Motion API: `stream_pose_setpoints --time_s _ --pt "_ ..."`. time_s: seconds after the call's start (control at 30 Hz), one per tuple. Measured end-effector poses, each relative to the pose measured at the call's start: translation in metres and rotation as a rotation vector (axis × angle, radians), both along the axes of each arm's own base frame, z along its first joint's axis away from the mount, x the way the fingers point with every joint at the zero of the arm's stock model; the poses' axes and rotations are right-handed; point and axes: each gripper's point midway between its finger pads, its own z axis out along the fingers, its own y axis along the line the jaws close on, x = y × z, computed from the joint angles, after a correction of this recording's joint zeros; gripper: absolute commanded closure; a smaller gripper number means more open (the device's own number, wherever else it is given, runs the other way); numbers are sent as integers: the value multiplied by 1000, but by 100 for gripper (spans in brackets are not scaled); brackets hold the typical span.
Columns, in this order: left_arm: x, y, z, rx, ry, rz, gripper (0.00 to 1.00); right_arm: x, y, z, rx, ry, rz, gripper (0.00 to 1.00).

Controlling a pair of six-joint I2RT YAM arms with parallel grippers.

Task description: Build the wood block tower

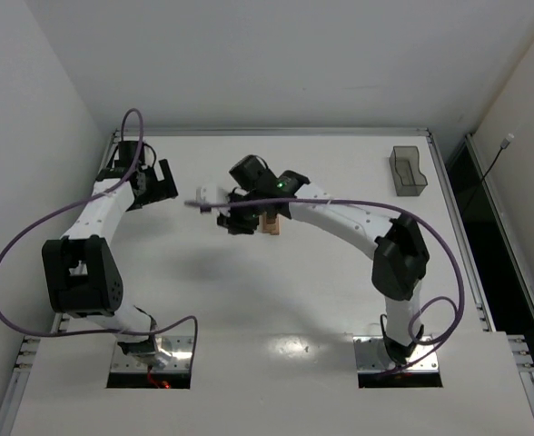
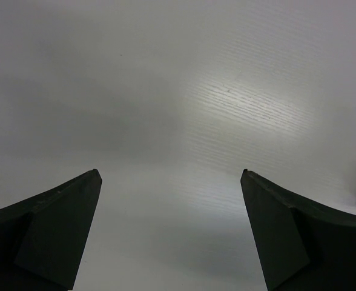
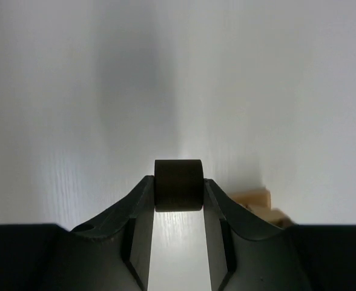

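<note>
White table (image 1: 249,309): the left gripper (image 2: 171,176) is hanging wide open, far left. A smoky-grey tray (image 1: 410,173) is sitting far right. Mid-table, the right gripper (image 3: 178,193) is clasping a dark brown block (image 3: 178,179) beside the tan wood block tower (image 1: 270,223).

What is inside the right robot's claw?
A dark block is pinched between the right gripper's fingers, which cover its sides. Tan blocks peek out behind one finger, which hides most of them.
</note>
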Motion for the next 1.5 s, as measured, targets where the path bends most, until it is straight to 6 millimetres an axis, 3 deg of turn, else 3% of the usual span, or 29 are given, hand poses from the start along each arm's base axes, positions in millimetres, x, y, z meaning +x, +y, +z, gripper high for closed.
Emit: stream_pose_setpoints --time_s 0.13,0.3,0.47,0.67,0.93,1.23,1.5 --pt "-3 3 2 18 -7 15 0 34 -16 24 67 144 -437 100" --pt "-2 7 2 34 -9 30 0 78 -59 26 122 229 -977 100" --pt "-4 8 1 40 -8 33 0 95 -74 32 192 242 -1240 100" --pt "-7 8 0 41 -5 34 0 108 -80 31 251 286 -1381 100" --pt "-6 8 0 42 -8 31 0 115 -97 -13 169 328 -1498 100" --pt "-6 8 -2 39 -5 30 0 118 -104 -19 159 342 -1517 100" --pt "-5 10 -14 27 27 33 0 116 -100 -35 123 374 -1502 100"
